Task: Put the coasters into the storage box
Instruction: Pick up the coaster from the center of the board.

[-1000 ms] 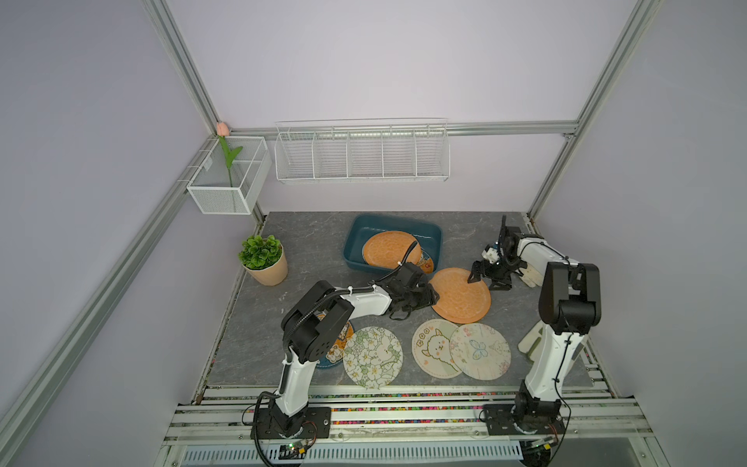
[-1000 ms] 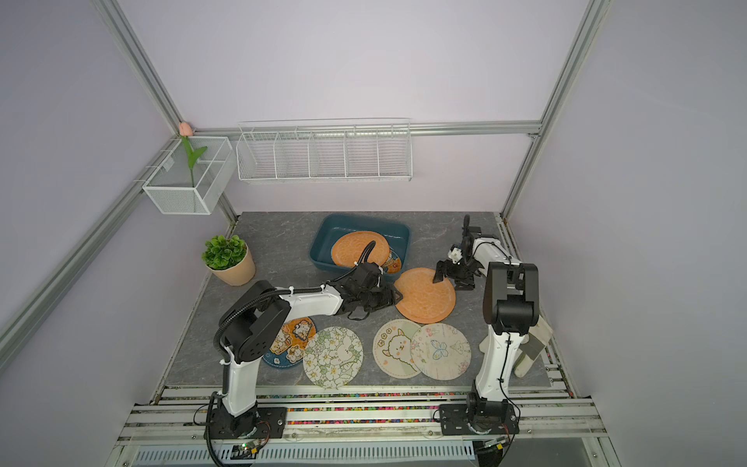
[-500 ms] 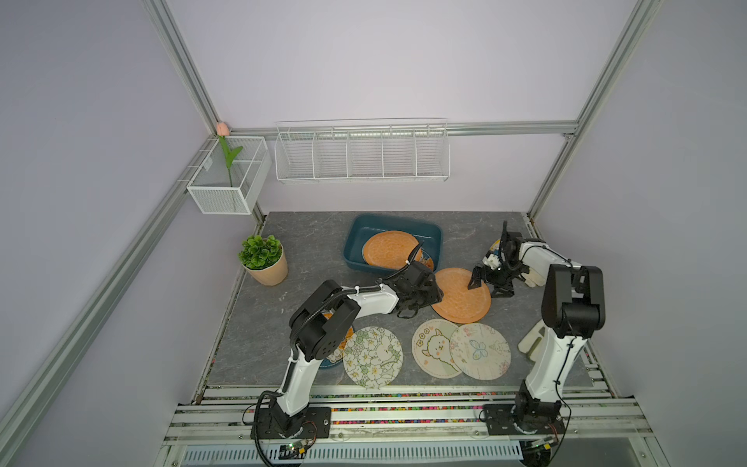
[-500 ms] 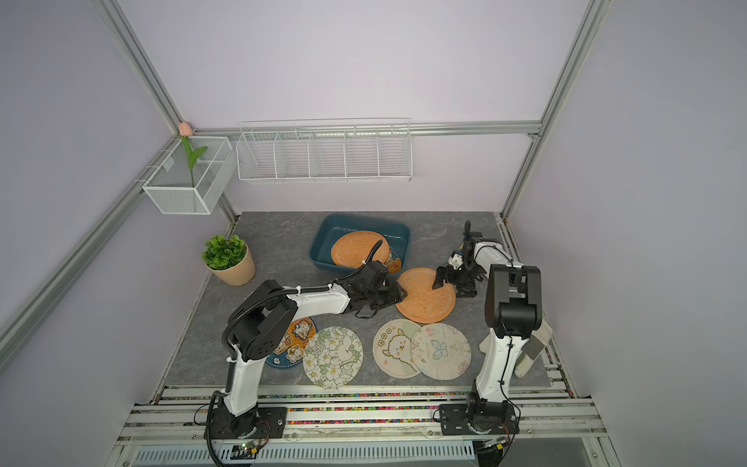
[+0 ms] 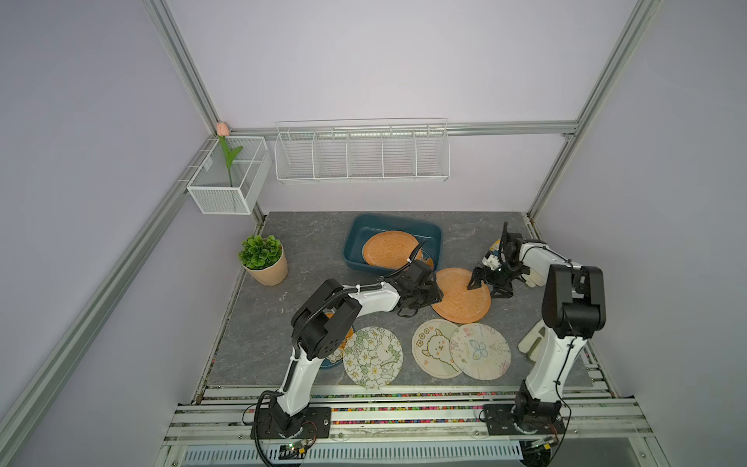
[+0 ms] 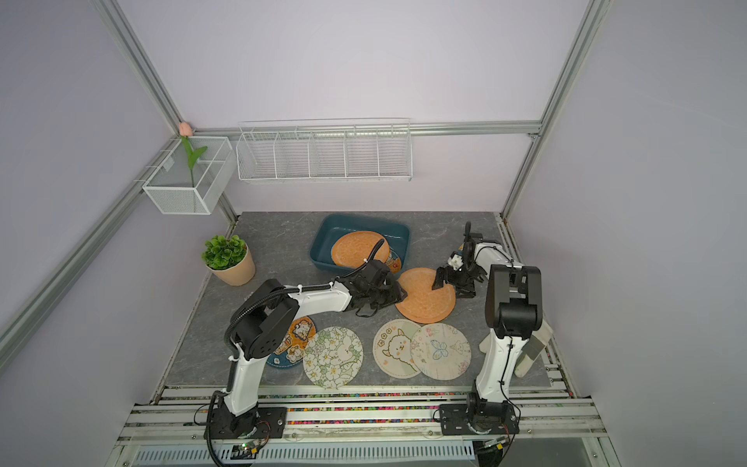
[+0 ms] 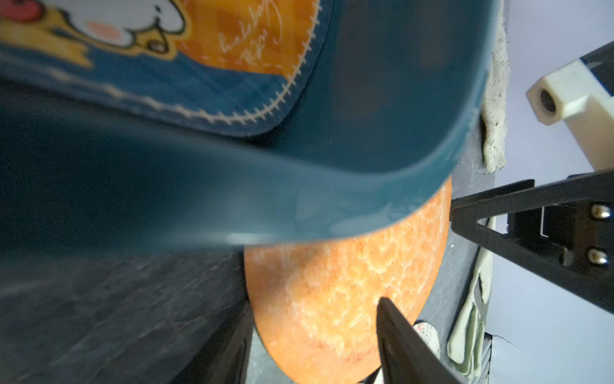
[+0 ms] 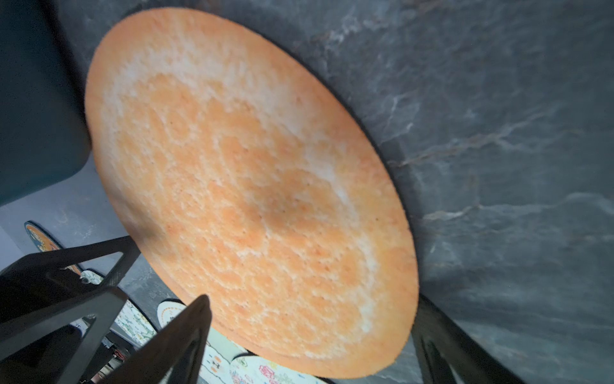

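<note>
orange coaster (image 5: 461, 301) lying on the table (image 5: 307, 250) just beside the storage box (image 5: 351, 248), between both grippers. right gripper (image 5: 485, 288) spread wide at its rim; left gripper (image 5: 434, 298) opposite, grip impossible to tell. pinch the rim, raise it, clear the box wall before releasing.

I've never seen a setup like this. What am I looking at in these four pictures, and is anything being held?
Two white-and-black robot arms stand at a grey table, each ending in a two-fingered gripper. Two pictures look down from above; two come from cameras on the arms' wrists. A teal storage box holds an orange coaster; a second orange coaster lies on the table between the left gripper and right gripper. The right jaws are open; whether the left ones pinch its edge is unclear. Printed coasters lie in front, untouched.
</note>
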Controlling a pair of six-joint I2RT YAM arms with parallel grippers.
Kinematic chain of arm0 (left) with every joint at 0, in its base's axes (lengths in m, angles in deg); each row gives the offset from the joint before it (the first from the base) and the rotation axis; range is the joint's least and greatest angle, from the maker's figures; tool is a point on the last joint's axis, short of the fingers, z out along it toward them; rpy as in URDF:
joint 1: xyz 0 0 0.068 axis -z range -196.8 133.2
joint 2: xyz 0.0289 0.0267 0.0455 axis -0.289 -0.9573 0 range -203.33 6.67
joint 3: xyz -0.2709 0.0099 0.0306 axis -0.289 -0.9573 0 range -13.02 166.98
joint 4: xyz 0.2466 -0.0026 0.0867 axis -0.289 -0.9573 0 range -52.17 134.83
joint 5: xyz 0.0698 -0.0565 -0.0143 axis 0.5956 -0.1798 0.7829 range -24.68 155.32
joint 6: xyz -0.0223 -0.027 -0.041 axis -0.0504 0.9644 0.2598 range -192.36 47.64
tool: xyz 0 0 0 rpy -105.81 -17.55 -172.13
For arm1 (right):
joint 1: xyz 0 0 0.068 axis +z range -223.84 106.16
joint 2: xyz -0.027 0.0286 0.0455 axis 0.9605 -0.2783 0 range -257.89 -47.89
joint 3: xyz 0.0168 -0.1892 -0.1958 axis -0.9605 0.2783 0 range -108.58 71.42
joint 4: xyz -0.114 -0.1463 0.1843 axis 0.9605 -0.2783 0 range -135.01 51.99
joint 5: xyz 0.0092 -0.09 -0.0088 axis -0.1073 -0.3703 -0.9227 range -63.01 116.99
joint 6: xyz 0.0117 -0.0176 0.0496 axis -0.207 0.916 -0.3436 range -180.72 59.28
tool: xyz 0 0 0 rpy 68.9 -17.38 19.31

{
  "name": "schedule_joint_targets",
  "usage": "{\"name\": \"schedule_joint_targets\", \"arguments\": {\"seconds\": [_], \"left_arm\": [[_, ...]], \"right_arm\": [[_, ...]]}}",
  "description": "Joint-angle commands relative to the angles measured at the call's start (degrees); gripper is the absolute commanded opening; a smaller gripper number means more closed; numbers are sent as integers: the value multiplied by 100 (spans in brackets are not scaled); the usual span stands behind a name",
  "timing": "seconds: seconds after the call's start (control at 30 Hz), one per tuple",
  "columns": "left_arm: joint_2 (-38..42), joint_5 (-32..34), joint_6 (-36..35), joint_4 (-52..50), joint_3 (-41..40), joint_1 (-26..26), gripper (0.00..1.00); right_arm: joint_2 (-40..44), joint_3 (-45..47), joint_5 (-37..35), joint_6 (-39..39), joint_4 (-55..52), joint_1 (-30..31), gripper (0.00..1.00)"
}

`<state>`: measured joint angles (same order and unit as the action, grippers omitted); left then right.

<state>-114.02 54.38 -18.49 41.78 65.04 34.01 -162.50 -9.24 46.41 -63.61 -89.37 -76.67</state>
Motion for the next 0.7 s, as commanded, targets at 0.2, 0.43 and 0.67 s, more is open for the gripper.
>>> {"name": "schedule_joint_targets", "arguments": {"seconds": [0.2, 0.43, 0.67], "left_arm": [[-277, -274, -72, 111, 223, 34, 59], [-263, -329, -77, 190, 207, 28, 59], [-272, -359, -78, 199, 215, 34, 59]], "right_arm": [[-261, 129, 423, 175, -147, 327, 91], [-327, 123, 516, 159, -146, 432, 88], [-334, 61, 375, 69, -121, 465, 78]]}}
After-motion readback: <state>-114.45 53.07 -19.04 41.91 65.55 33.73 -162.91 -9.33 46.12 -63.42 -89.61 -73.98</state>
